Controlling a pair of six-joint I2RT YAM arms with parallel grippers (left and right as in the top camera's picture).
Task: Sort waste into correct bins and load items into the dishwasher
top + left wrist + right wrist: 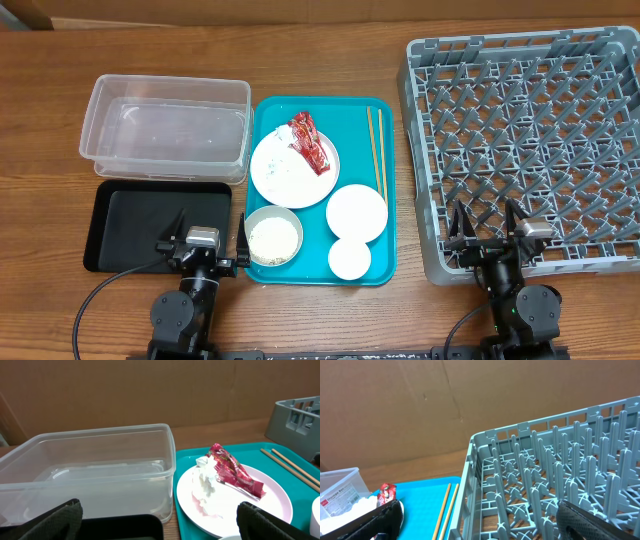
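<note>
A white plate (290, 175) on the teal tray (262, 120) carries the red wrapper (308, 142) and a white tissue wad (206, 476). The wrapper also shows in the left wrist view (232, 471). Chopsticks (376, 150) lie along the tray's right side. A bowl with rice grains (273, 239), a white bowl (356, 212) and a small cup (349, 259) stand at the tray's front. The clear tub (165, 125) and the black tray (130, 225) are at the left. The grey dish rack (530, 150) is at the right. My left gripper (210, 233) is open and empty by the black tray. My right gripper (487, 226) is open and empty over the rack's front edge.
A brown cardboard wall (150, 390) stands behind the table. The teal tray sits between the tub and the rack, close to both. Bare wooden table (330, 320) lies in front of the trays, around the two arm bases.
</note>
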